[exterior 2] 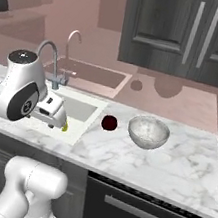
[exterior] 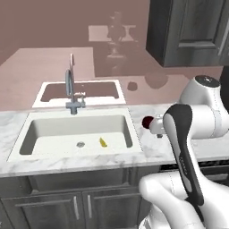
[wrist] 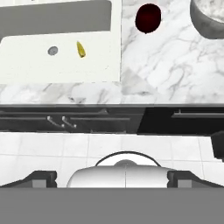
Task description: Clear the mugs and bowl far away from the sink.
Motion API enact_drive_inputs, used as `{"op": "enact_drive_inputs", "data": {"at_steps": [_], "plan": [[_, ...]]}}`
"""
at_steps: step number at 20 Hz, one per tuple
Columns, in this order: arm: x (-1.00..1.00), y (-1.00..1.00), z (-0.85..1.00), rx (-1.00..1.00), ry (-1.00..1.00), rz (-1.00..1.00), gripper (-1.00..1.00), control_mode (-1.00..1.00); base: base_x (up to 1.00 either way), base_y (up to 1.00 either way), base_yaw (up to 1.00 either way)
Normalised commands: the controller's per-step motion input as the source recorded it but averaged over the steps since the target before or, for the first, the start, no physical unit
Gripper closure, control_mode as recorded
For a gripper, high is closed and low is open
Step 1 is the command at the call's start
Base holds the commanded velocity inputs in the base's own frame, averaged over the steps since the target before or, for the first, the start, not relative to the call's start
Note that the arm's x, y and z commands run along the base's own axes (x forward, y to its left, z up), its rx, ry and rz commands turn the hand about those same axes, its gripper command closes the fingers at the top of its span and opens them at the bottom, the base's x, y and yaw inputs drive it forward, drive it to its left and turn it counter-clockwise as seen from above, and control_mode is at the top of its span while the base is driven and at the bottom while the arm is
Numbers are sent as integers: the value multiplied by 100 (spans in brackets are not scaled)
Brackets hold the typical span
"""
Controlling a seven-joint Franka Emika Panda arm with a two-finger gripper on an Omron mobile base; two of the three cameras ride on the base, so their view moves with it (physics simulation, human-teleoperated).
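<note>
Task barely begun: bowl (exterior 2: 148, 132) on the marble surface (exterior 2: 172, 163) at 3 o'clock of the sink (exterior 2: 80, 110), a dark red object (exterior 2: 109, 123) between them, unmoved; end effector (wrist: 112, 177) spread wide, empty, well above

The white arm (exterior: 188, 138) is seen folded up from its base, with the dark-jointed upper link rising and the rounded elbow held high above the hand. The hand is carried low in front of the elbow, and the wrist is turned so that it is pointed downward. The gripper (wrist: 112, 178) is seen with its two dark fingertips (wrist: 41, 178) spread wide apart at either side of the hand view, and nothing is held between them.
</note>
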Motion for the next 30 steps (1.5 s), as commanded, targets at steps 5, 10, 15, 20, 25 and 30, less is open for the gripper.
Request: {"op": "enact_drive_inputs", "data": {"at_steps": [5,10,15,20,25,30], "plan": [[0,0,0,0,0,0,-100,100,63,13,-12],[0,0,0,0,0,0,-100,100,58,30,-18],[0,0,0,0,0,0,-100,100,39,15,-23],[0,0,0,0,0,0,-100,100,41,10,-17],[0,0,0,0,0,0,-100,100,40,3,-14],[0,0,0,0,0,0,-100,100,44,2,-13]]}}
